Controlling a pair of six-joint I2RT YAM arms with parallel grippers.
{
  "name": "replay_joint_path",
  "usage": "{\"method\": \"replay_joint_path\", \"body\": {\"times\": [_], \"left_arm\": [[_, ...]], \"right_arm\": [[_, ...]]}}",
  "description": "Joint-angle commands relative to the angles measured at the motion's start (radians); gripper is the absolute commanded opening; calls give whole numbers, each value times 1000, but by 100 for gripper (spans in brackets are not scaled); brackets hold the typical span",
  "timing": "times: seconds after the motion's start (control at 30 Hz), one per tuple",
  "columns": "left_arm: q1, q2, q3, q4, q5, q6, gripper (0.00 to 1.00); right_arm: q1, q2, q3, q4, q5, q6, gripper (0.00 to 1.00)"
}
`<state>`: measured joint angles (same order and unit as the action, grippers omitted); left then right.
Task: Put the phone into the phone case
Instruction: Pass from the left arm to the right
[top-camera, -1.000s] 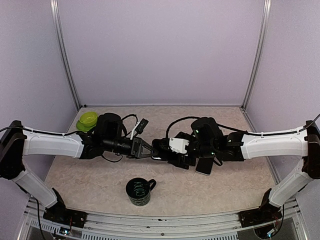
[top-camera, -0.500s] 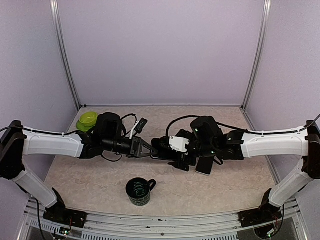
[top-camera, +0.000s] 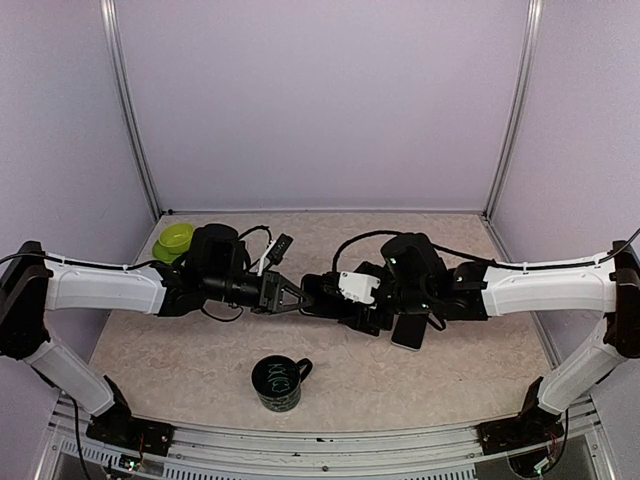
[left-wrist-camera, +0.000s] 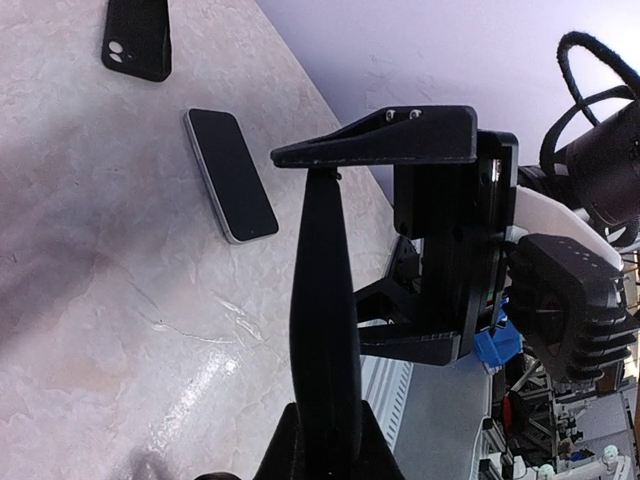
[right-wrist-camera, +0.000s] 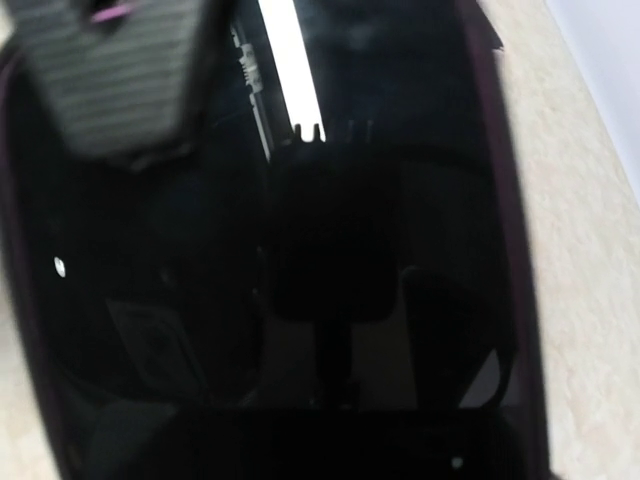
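My left gripper (top-camera: 289, 296) (left-wrist-camera: 325, 435) is shut on the near end of a thin black phone (left-wrist-camera: 325, 280), seen edge-on in the left wrist view and held above the table. My right gripper (top-camera: 322, 299) (left-wrist-camera: 372, 250) faces it with its jaws wide apart; the phone's far end touches the upper finger (left-wrist-camera: 380, 140). The phone's glossy face with a dark purple rim (right-wrist-camera: 330, 250) fills the right wrist view. A black phone case (left-wrist-camera: 137, 35) and a second, silver-edged phone (left-wrist-camera: 230, 175) (top-camera: 408, 332) lie on the table.
A black mug (top-camera: 278, 384) stands near the front edge, below the grippers. A green bowl (top-camera: 176, 240) sits at the back left behind the left arm. The second phone lies partly under the right arm.
Both grippers and the held phone have stayed almost where they were. The grip looks the same.
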<state>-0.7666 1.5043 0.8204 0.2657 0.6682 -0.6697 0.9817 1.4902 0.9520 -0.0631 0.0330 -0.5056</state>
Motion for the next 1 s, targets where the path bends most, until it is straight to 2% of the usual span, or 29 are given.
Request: {"method": "replay_joint_path", "body": {"times": [0.0,0.13,0.3,0.47,0.6,0.83,0.97], "left_arm": [[3,-25,0,100,10,9,0],[4,-24,-2,112,15,4,0],[7,-22,2,104,18,7,0],[15,-31,18,54,-13,33,30],[17,-46,35,-2,-51,66,39],[17,-46,52,-63,-87,78,41],[4,-28,66,-120,-153,86,40]], "right_arm": [[0,-22,5,25,-31,20,73],[1,-25,0,19,-31,8,59],[0,-31,-9,33,-31,10,55],[0,-16,1,27,-3,21,52],[0,-3,13,4,-1,28,52],[-2,6,33,-16,20,41,50],[-2,14,50,-29,40,55,49]]}}
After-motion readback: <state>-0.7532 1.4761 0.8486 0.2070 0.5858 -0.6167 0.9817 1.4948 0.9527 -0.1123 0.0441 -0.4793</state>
